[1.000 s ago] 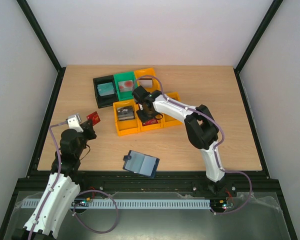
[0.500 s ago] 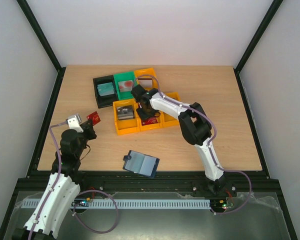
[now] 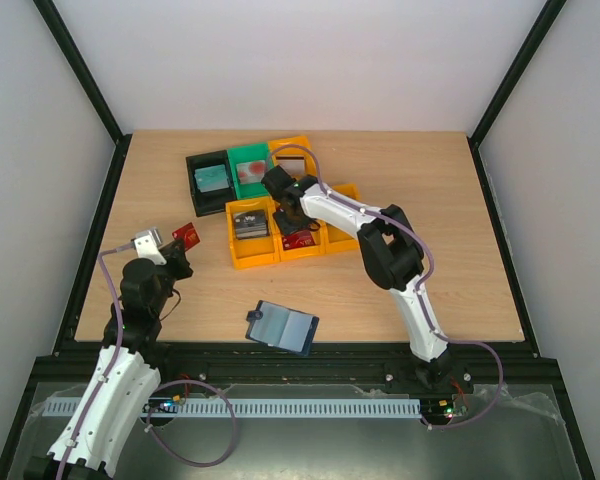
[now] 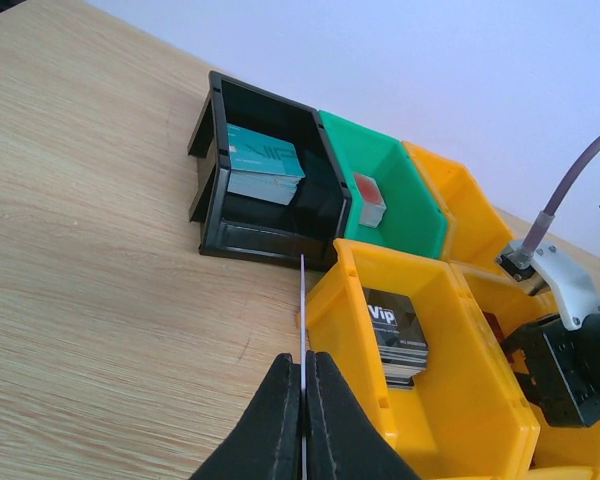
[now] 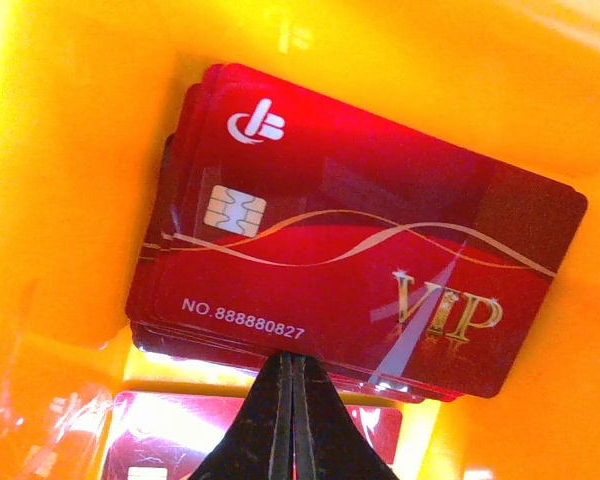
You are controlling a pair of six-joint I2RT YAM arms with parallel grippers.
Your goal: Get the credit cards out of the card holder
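Left end effector (image 4: 303, 365) pinches card (image 3: 187, 236) by its edge: likely light, stiff, slick. Right end effector (image 5: 288, 370), 12 o'clock, pressed together.

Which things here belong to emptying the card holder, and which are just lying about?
Job: open card holder; red card pinched in the left pincer; red VIP cards and their yellow bin below the shut right pincer.
Lying about: black bin; green bin; other yellow bins.
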